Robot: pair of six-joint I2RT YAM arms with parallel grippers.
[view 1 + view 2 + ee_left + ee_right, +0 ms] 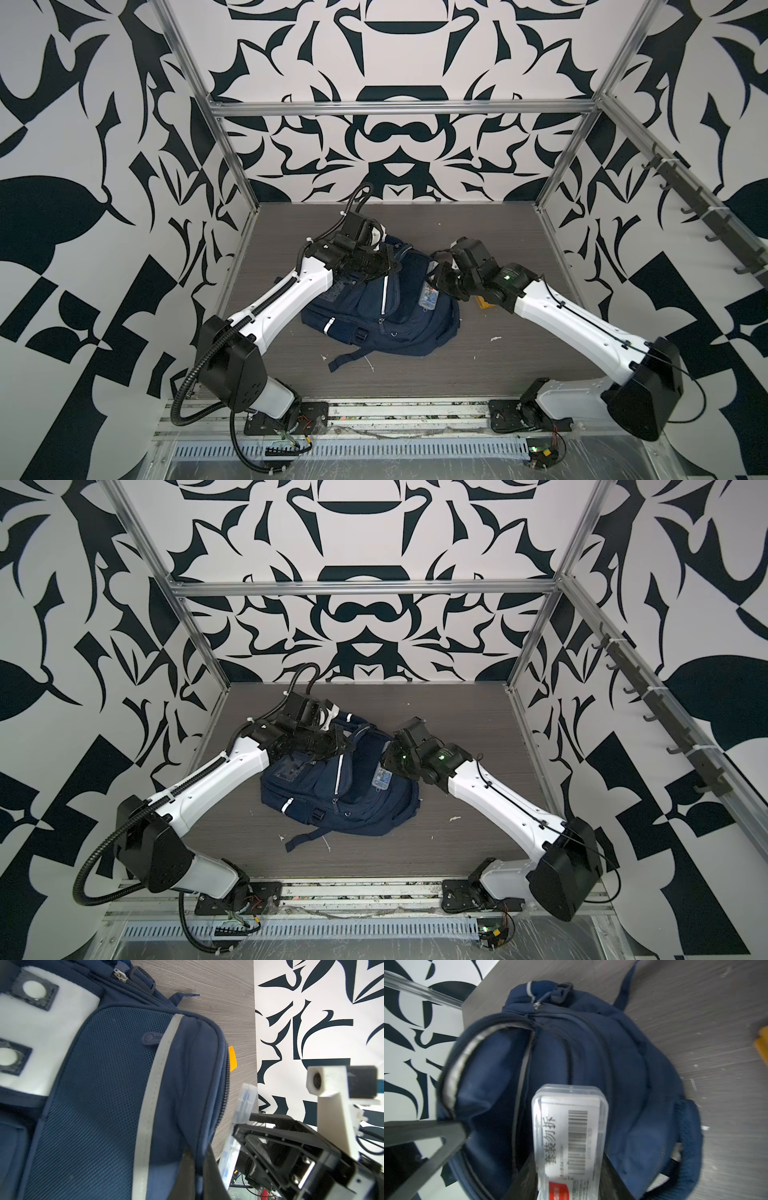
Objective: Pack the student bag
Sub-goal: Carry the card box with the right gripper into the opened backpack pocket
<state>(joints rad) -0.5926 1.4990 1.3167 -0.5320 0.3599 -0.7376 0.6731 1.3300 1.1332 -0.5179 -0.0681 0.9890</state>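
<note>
Left gripper (pixel 384 262) of mine pinched shut on the rim of the student bag (pixel 374 316) at its 11 o'clock edge, holding a pocket agape. My right gripper (pixel 570 1159) clamped a clear barcoded case (pixel 571 1109) at the bag's 3 o'clock side. The bag lay mid-way across the grey table (pixel 498 353).

The grey wood-grain surface (pixel 519 249) carries the student bag (pixel 407 328) mid-surface, an orange item (pixel 232 1059) just beside it, and scattered white scraps (pixel 494 338).

left arm (pixel 286 299): extended; left gripper (pixel 198 1165): seemingly pinched on student bag (pixel 374 316); right gripper (pixel 569 1178): clamping clear case (pixel 571 1105)
</note>
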